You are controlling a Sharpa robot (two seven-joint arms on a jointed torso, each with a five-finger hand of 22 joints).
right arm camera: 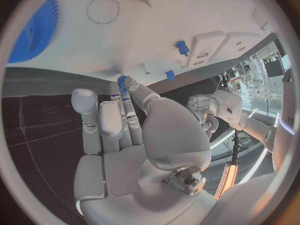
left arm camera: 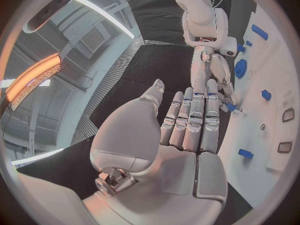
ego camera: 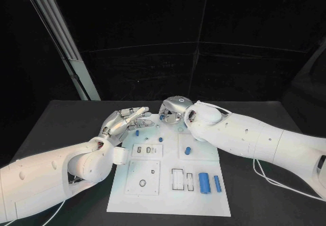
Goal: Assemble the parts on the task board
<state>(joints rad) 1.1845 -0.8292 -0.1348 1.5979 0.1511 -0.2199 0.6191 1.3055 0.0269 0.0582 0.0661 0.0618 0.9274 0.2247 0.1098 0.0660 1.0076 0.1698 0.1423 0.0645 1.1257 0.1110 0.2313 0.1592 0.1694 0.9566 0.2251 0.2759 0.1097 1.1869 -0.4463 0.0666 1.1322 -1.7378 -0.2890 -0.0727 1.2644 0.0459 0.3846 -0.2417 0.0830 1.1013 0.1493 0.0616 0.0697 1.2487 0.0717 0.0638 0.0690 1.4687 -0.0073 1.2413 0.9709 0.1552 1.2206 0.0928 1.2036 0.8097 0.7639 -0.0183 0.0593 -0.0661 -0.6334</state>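
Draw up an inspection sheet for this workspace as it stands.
Surface: black table with the white task board lying flat in its middle.
Job's things: two long blue cylinders lie side by side at the board's near right. A shorter blue piece lies farther up. A blue toothed wheel lies near the far end.
Clutter: nothing seen.
Hands: the left hand holds nothing, its fingers stretched out by the board's far left corner. The right hand, over the far edge, pinches a small blue part.
Cables: a white cable lies on the table beside the right arm.
Surroundings: dark backdrop, and a metal post at the back left.
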